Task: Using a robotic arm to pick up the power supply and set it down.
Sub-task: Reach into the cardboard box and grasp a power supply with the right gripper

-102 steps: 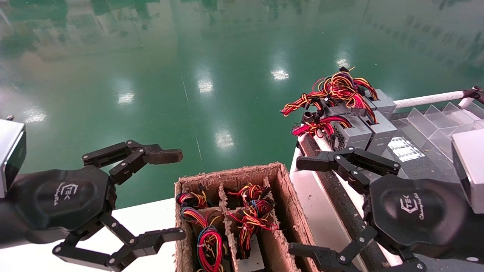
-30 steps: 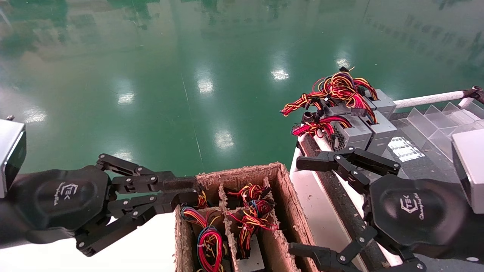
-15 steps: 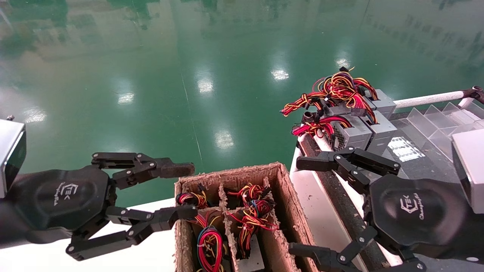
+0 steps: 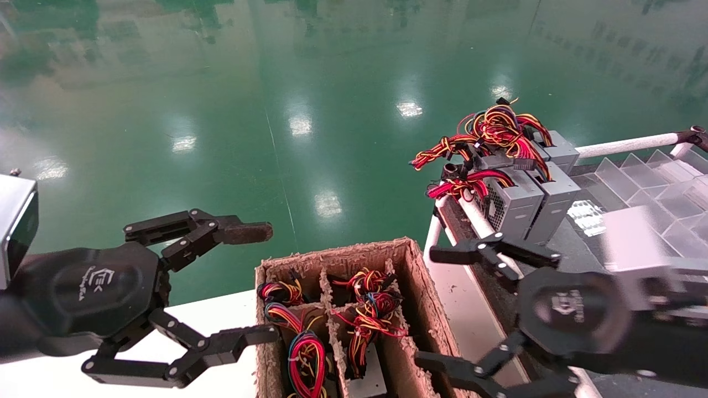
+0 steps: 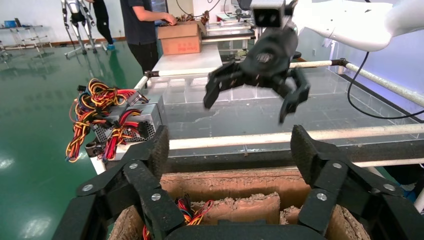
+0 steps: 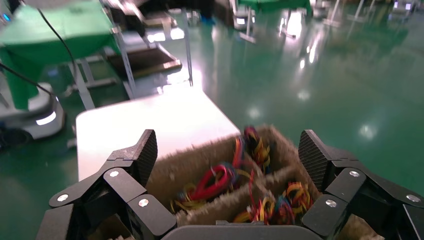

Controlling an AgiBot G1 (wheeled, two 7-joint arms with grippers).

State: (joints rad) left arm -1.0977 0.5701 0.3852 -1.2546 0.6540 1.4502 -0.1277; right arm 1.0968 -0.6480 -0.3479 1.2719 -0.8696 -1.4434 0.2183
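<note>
Currently my right claw hangs spread wide and empty at the right edge of the cardboard box, its palm blurred and turned toward the box. My left claw is also wide open and empty, one finger over the green floor, the other beside the box's left wall above the white table.

The power supply I judge to be mine stands on end in the middle compartment; only a sliver of grey metal shows under its coil of red, yellow, orange, blue and green wires. Other wire coils fill the neighbouring compartments. A separate cluster of grey boxes with red, yellow and orange leads sits well apart on the conveyor to the right.

To do this step well, I should centre the right claw over the middle compartment, with one finger on each side of the metal casing. I should descend with fingers wide enough to clear the ragged partitions. The grip belongs on the casing, not the wires, which would probably slip or snag. Lifting straight up should keep the coil from catching a neighbouring bundle.
</note>
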